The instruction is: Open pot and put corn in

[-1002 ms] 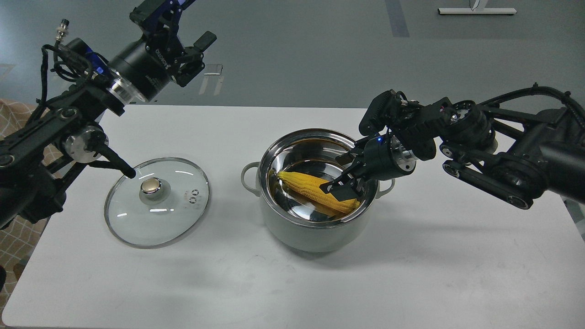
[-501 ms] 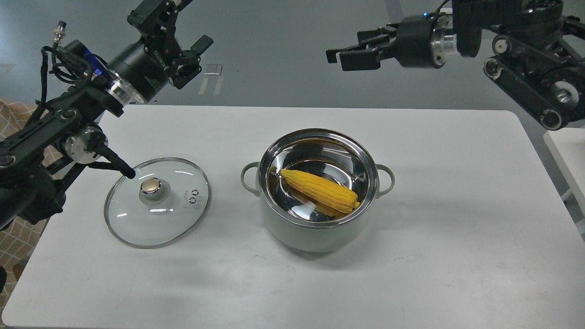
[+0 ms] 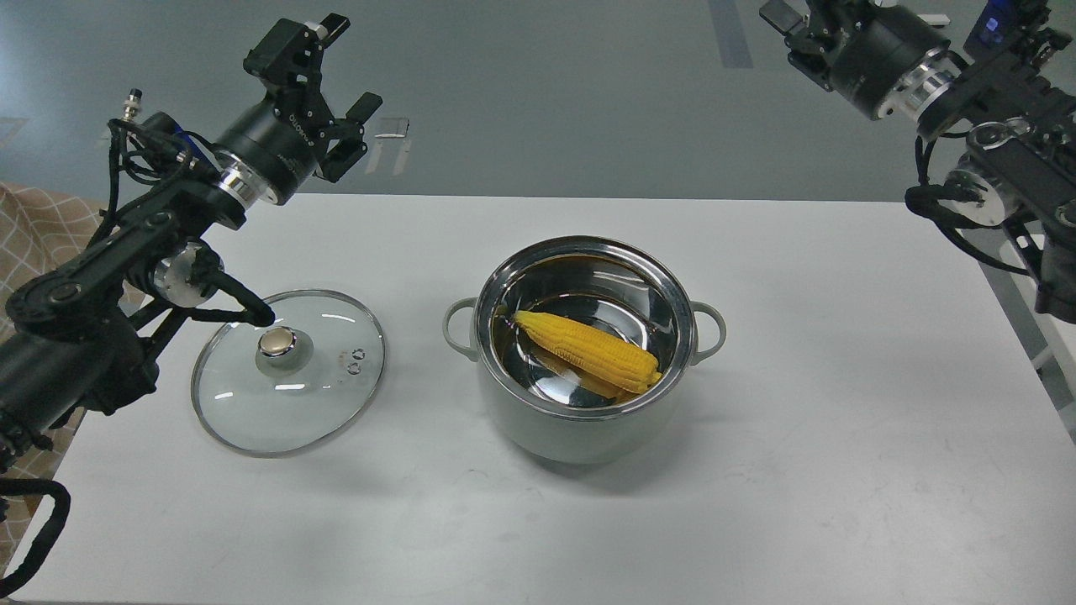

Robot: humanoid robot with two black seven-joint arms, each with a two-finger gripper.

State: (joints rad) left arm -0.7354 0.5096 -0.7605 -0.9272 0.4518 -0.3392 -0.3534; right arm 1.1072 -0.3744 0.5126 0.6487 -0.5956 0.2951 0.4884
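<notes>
Corn (image 3: 588, 350) lies inside the pot (image 3: 580, 420), resting on the shiny steel floor, pointed end toward the left wall, blunt end near the right-front wall; nothing grips it. The cob sits fully below the rim — no part overhangs.

Pot stands upright and uncovered near the middle of the white table (image 3: 799, 470), both loop handles visible at its sides.

Glass lid (image 3: 290, 374) lies flat on the table to the left of the pot, knob up, apart from the pot and not touching it.

Left gripper (image 3: 336, 92) hangs above the far-left edge of the table, behind the lid and well clear of it. Its fingers are spread and hold nothing.

Right gripper (image 3: 790, 25) is raised at the top-right corner of the view, well apart from the pot. It is partly cut off by the frame edge, so I cannot tell whether its fingers are spread or together; nothing can be seen in them.

Judgement on progress: both parts of the task read as done — pot opened, corn placed inside. Nothing appears left except parking the arms; the task does not ask for replacing the lid
</notes>
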